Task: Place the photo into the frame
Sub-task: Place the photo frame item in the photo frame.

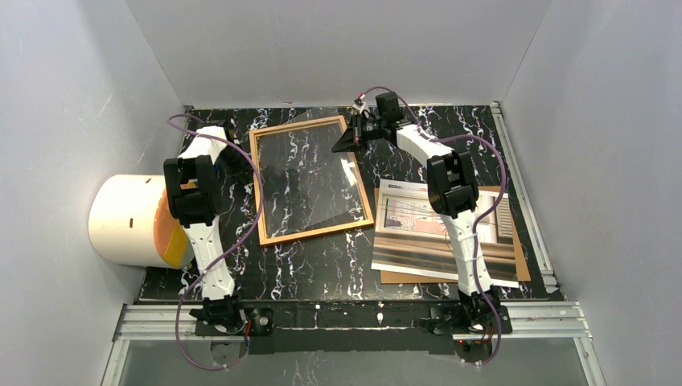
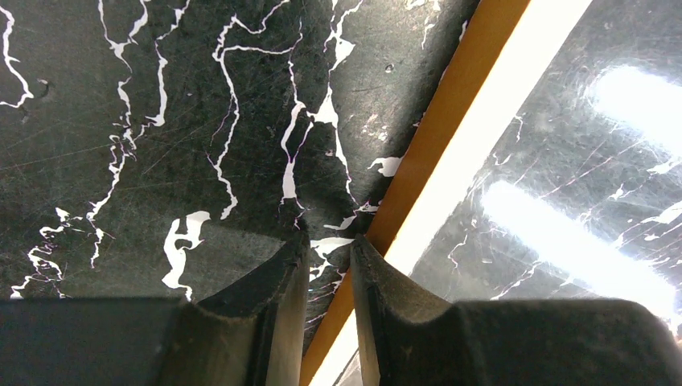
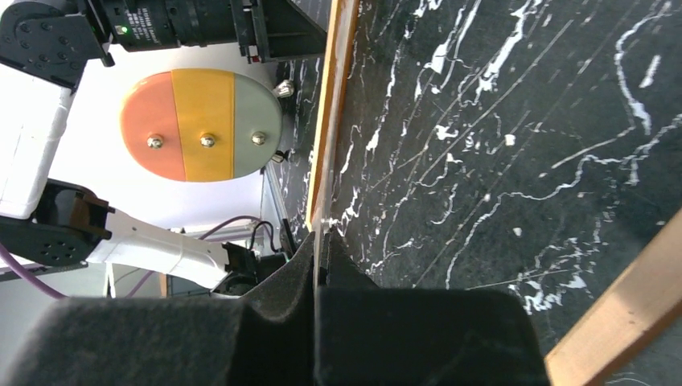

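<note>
The orange-brown frame (image 1: 265, 189) lies flat on the marble table, left of centre. My right gripper (image 1: 341, 145) is at its far right corner, shut on the edge of the clear glass pane (image 1: 310, 173), which is tilted up on that side. In the right wrist view the pane (image 3: 325, 233) runs edge-on between my fingertips (image 3: 322, 241). My left gripper (image 1: 233, 158) is low over the frame's far left rail (image 2: 450, 121); its jaws (image 2: 330, 241) stand narrowly apart with nothing between them. The photo (image 1: 406, 233) lies face up at the right, partly hidden by my right arm.
The plain brown backing board (image 1: 524, 272) lies under the photo. A white cylinder (image 1: 129, 217) with an orange, yellow and grey end face (image 3: 201, 125) lies at the left table edge. White walls enclose the table. A metal rail (image 1: 354, 315) runs along the near edge.
</note>
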Action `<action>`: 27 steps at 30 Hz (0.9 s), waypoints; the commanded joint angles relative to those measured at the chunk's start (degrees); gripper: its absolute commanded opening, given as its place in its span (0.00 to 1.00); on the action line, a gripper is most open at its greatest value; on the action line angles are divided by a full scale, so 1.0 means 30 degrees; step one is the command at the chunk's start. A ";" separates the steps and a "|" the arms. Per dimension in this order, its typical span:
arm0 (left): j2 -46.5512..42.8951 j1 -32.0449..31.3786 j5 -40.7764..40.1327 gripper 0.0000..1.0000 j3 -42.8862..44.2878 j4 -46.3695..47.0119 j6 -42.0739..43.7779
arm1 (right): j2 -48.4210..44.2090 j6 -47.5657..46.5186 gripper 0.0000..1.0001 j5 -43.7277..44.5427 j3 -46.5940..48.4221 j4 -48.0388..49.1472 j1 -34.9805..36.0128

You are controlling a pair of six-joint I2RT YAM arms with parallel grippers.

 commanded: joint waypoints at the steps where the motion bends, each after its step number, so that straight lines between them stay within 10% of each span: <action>1: 0.0570 -0.0008 0.0753 0.25 0.0385 -0.0544 0.0079 | 0.0816 -0.1423 0.04 -0.0921 0.1028 -0.0112 -0.0293; 27: 0.0599 -0.0002 0.0824 0.25 0.0405 -0.0610 0.0131 | -0.2788 0.2132 0.01 -0.1910 -0.5123 1.0439 -0.0277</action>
